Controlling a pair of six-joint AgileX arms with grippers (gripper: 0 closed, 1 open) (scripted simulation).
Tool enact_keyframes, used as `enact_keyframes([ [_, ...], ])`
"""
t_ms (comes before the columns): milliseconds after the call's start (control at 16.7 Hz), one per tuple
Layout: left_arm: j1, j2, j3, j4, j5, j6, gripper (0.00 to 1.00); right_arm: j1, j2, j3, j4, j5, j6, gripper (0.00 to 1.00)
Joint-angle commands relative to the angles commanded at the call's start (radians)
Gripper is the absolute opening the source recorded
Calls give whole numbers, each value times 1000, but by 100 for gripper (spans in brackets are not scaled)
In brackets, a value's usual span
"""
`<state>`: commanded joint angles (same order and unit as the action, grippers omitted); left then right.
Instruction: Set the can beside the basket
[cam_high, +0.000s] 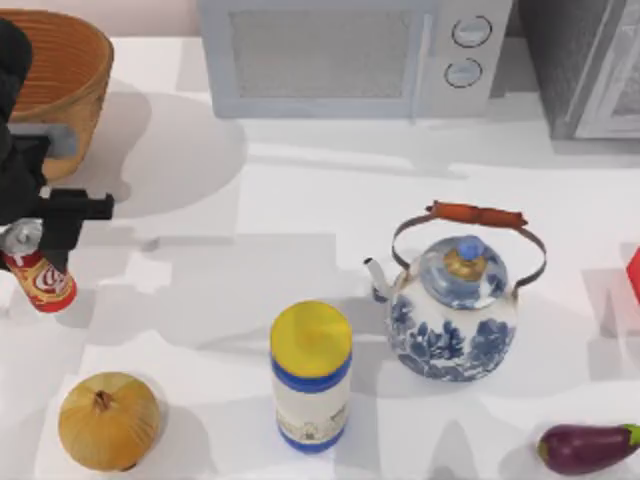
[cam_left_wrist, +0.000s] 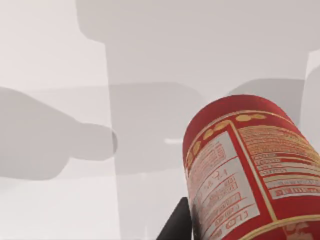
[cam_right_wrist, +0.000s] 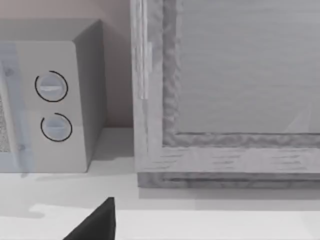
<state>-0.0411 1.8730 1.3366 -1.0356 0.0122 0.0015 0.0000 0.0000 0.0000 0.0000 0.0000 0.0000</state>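
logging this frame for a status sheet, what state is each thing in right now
small red and gold soda can: tilted, held at its silver top by the left gripper, in front of the basket
large round woven wicker basket: upright, at the table's far left
blue and white porcelain kettle: upright, lid on
yellow-lidded white and blue container: upright, lid on
grey microwave: door shut
yellow onion: resting on the table
purple eggplant: lying on its side
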Motion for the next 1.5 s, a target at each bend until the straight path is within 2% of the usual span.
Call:
enact_keyframes([
  [780, -23, -25, -39, -35, -37, -1, 0, 0, 0, 0, 0, 0, 0, 100],
  [1320, 15, 16, -10, 31, -17, -3, 0, 0, 0, 0, 0, 0, 0, 100],
  [1500, 15, 16, -10, 31, -17, -3, 23, 0, 0, 0, 0, 0, 0, 100],
])
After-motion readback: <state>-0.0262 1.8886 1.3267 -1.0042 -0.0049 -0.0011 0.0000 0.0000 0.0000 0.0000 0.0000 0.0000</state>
